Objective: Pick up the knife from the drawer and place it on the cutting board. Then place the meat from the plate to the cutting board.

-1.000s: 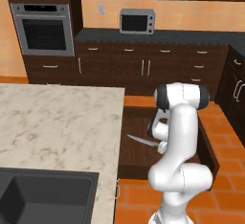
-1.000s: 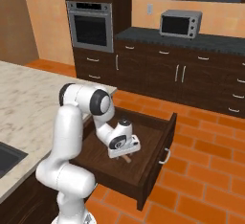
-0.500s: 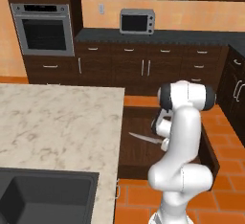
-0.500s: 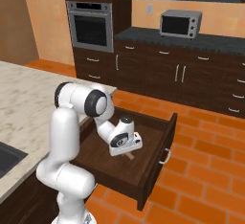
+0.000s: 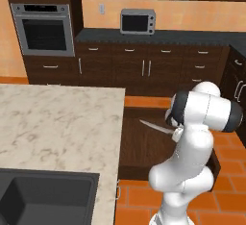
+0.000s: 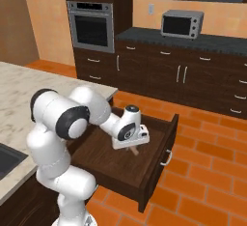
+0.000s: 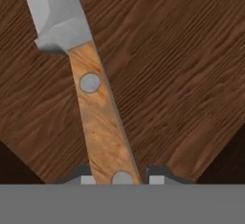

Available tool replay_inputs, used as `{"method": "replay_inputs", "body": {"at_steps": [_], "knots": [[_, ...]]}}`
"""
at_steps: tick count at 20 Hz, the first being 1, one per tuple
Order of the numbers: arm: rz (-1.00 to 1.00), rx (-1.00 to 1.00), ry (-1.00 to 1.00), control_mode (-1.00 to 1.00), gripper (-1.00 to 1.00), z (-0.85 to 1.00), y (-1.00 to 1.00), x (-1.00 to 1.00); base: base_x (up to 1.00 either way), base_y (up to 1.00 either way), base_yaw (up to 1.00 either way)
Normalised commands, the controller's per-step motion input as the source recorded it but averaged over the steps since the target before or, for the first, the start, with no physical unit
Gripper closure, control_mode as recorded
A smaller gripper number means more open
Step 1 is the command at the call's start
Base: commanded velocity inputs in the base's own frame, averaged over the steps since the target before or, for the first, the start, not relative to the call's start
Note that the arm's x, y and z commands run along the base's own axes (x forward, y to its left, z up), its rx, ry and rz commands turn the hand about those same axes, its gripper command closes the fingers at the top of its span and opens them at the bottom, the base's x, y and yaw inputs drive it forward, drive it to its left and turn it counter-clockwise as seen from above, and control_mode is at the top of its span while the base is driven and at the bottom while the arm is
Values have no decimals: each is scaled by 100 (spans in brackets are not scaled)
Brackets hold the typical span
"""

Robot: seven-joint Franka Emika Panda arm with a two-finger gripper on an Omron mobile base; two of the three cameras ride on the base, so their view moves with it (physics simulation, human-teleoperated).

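Observation:
The knife (image 7: 100, 117), silver blade and light wooden handle, runs up from the bottom of the hand view over the drawer's (image 7: 182, 74) dark wood floor. My gripper (image 7: 118, 179) is shut on the handle's end, one tip on each side. In the left base view the blade (image 5: 156, 126) sticks out to the left of my wrist, over the open drawer (image 5: 137, 149). In the right base view the gripper (image 6: 131, 145) points down into the drawer (image 6: 154, 172) with the handle (image 6: 135, 149) below it. The cutting board, the meat and the plate are out of view.
A marble island counter (image 5: 53, 123) with a dark sink (image 5: 43, 195) lies left of the drawer. Dark cabinets (image 5: 144, 68), a wall oven (image 5: 43, 31) and a microwave (image 5: 137, 22) line the far wall. Orange tile floor (image 6: 207, 172) spreads beyond the drawer front.
The jaws went from open to shut on the knife handle. The blade now sits slightly higher and further right in the left base view.

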Motion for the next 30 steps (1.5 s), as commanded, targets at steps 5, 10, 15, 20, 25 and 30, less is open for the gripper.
{"method": "replay_inputs", "body": {"at_steps": [5, 10, 15, 20, 25, 30], "knots": [[-1, 0, 0, -100, 100, 100, 25, -43, 0, 0, 0], [0, -2, -10, -100, 100, 100, 39, -60, 0, 0, 0], [2, 0, -18, -100, 100, 100, 45, -82, 0, 0, 0], [15, 0, -7, -100, 100, 92, 61, -97, 0, 0, 0], [25, -8, -4, -100, 100, 71, 71, -93, 0, 0, 0], [15, -5, -2, -100, 100, 14, 15, -55, 0, 0, 0]]}}
